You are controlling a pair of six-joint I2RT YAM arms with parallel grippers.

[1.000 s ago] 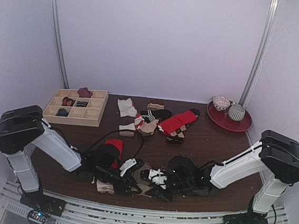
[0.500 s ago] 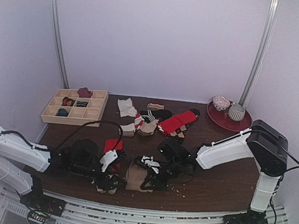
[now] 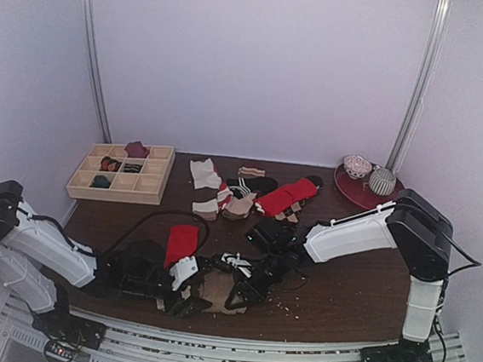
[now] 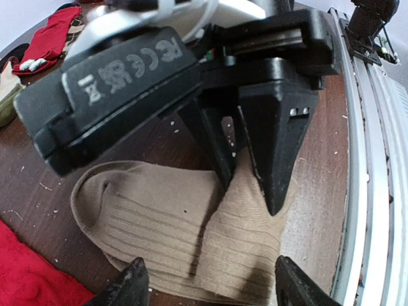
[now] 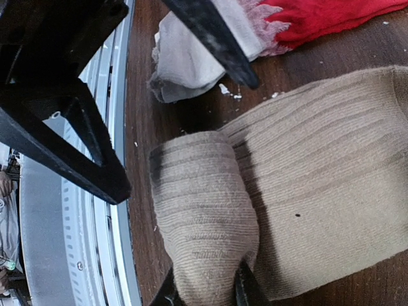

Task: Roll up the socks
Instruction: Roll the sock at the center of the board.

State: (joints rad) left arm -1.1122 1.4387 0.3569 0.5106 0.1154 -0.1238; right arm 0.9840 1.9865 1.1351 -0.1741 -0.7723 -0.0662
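By the table's [image 3: 343, 285] near edge our right gripper [image 5: 206, 293] pinches the folded tan sock [image 5: 319, 159]; our left gripper [image 4: 213, 280] gapes above it.

We're in a robot lab booth here: bare white walls [image 3: 253, 62], metal rails [image 3: 93, 64] running up the corners, a dark table [image 3: 359, 288], two white arms [image 3: 55, 245] bolted to an aluminium frame [image 3: 233, 353] along its near edge.
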